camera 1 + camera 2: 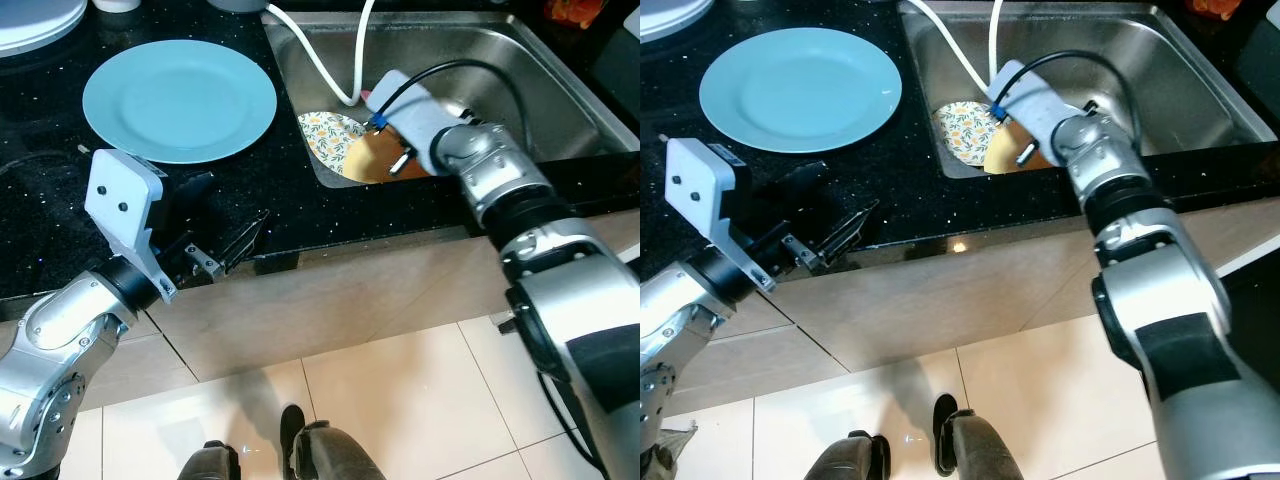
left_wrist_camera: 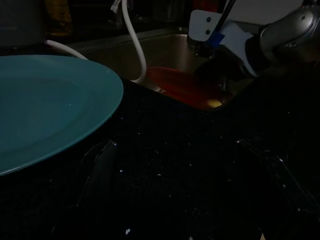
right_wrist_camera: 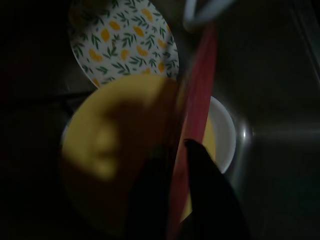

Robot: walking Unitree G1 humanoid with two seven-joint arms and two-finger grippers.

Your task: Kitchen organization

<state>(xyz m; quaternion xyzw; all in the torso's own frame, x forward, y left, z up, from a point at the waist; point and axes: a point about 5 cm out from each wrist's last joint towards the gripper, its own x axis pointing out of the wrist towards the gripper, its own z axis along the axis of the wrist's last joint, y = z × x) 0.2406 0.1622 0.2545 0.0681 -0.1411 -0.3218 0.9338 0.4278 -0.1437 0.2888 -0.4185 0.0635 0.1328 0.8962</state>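
Dishes are mid-transfer, I'd say: one blue plate (image 1: 180, 100) lies flat on the black counter (image 1: 300, 215), near the sink's left rim, while the rest are down in the steel sink (image 1: 560, 90).

The right claw (image 3: 175, 150) is reaching into the sink's front left corner, its two black fingers pinched close together on the thin edge of a red plate (image 3: 197, 100) standing on its rim. Under it sits a yellow plate (image 3: 110, 165), a leaf-patterned plate (image 3: 125, 40) beyond that, and a white rim (image 3: 225, 135) of something peeking out behind; whether bowl or plate I can't tell.

The left claw (image 1: 225, 245) hovers at the counter's front edge, fingers spread apart and holding nothing.

So, by my count: one plate on the counter, three plates and one white piece in the sink. A white hose (image 1: 320, 60) loops into the sink.
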